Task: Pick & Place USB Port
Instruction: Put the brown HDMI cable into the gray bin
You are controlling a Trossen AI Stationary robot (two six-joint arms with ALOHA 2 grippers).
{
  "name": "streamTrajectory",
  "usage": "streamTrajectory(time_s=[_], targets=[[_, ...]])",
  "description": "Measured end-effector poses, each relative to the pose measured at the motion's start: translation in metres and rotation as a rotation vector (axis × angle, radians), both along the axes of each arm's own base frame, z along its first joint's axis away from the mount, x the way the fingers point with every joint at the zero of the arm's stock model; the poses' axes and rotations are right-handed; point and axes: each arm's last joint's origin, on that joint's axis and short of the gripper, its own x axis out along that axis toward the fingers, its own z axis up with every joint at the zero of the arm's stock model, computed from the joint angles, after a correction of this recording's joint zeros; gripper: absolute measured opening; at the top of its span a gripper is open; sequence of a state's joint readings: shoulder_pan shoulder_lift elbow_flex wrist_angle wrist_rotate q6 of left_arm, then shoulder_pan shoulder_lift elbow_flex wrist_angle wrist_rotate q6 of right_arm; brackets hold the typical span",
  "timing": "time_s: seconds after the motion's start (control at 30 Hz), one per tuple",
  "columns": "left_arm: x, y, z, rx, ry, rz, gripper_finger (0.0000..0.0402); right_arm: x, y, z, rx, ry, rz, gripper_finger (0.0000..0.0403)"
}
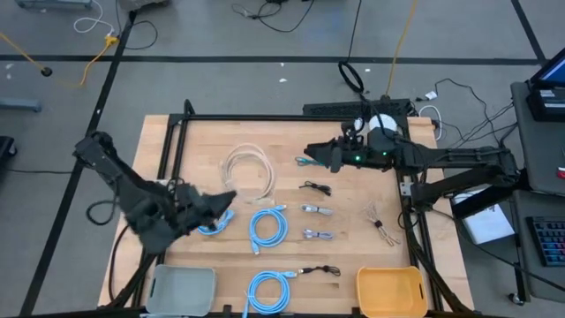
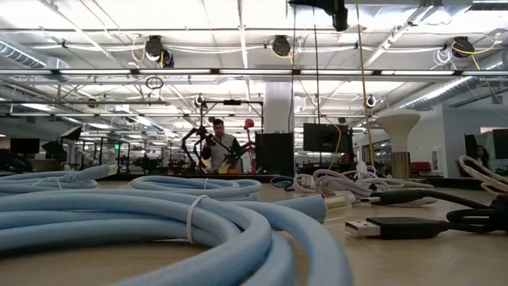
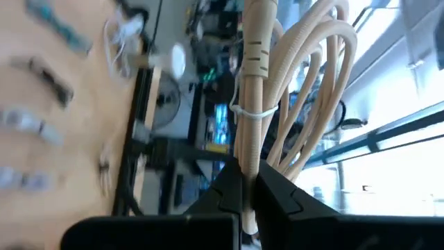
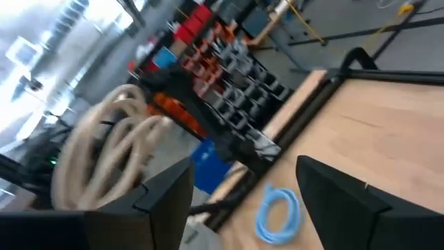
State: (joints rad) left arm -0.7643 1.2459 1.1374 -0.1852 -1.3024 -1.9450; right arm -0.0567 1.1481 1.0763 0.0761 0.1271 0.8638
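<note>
Cable, soft and light, is what the task turns on; the beige cable coil [image 3: 253, 83] is a bundle of limp loops cinched by a thin tie, so it should sag and swing when lifted, and its smooth jacket may slide in a narrow pinch. The best hold looks to be across the bunched strands near the tie (not on a single loop, nor on the plug end), and that is where the left gripper [image 3: 246, 177] has it; its fingers are pressed together on the strands, pinching the coil.

From above, the left gripper [image 1: 222, 205] sits at about 9 o'clock of the table's middle, and a pale coil [image 1: 250, 168] shows at about 11 o'clock; whether that is the pinched coil, lifted or lying flat, I cannot tell from that height. The right gripper [image 4: 244, 167] has its fingers spread wide with nothing between them; it hangs at about 1 o'clock [image 1: 309, 159], well apart from the left.

Hard to make out: the contact point is hidden under the left arm in the high view; the coil's plug ends are cut off in the left wrist view; the low view shows neither gripper, only blue coils [image 2: 159, 230] and a black USB plug [image 2: 397, 228] up close. The grey tray [image 1: 181, 287] and yellow bin [image 1: 390, 290] lie at about 7 and 5 o'clock; which one is the target cannot be judged.
</note>
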Motion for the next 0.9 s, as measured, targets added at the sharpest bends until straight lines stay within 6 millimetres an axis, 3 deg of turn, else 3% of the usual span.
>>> streamTrajectory(time_s=[0.07,0.2,0.33,0.47,0.6,0.73,0.9], targets=[[-0.001,-0.008,0.000,-0.070,0.060,-0.078,0.0011,0.002,0.002,-0.005,-0.010,0.046,0.016,0.0242],[0.004,-0.016,0.001,-0.191,0.421,-0.309,0.0011,0.007,0.009,-0.016,-0.012,0.119,0.087,0.0232],[-0.004,-0.002,0.014,-0.185,0.674,-0.400,0.0011,0.007,0.014,-0.018,-0.005,0.143,0.134,0.0225],[-0.009,0.010,0.004,-0.132,1.019,-0.493,0.0011,0.007,0.020,-0.019,-0.018,0.154,0.151,0.0217],[-0.006,0.000,-0.016,0.001,1.349,-0.821,0.0011,0.007,0.025,-0.019,-0.022,0.152,0.170,0.0209],[-0.008,-0.022,-0.027,0.290,1.428,-1.086,0.0011,0.007,0.030,-0.019,-0.027,0.151,0.187,0.0203],[-0.009,-0.028,-0.024,0.532,1.524,-1.076,0.0011,0.007,0.031,-0.019,-0.033,0.148,0.174,0.0197]])
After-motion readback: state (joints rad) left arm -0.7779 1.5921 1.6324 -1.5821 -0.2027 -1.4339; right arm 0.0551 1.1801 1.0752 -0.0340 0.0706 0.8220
